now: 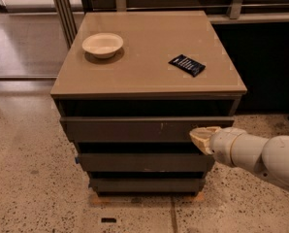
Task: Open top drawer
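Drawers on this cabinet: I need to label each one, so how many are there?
3, stacked: the top drawer under the tabletop, the middle drawer below it, the bottom drawer lowest. The claw is at the top drawer's right end.

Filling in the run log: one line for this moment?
end effector: at right end of top drawer front | bowl, packet: on cabinet top

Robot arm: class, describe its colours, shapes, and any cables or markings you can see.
The arm is smooth and off-white, built from rounded, tube-like segments with a ringed joint near the wrist. Its end effector is a pale tan, wedge-shaped tip, sitting at the right end of the top drawer front. No cables, markings or sleeves are visible.
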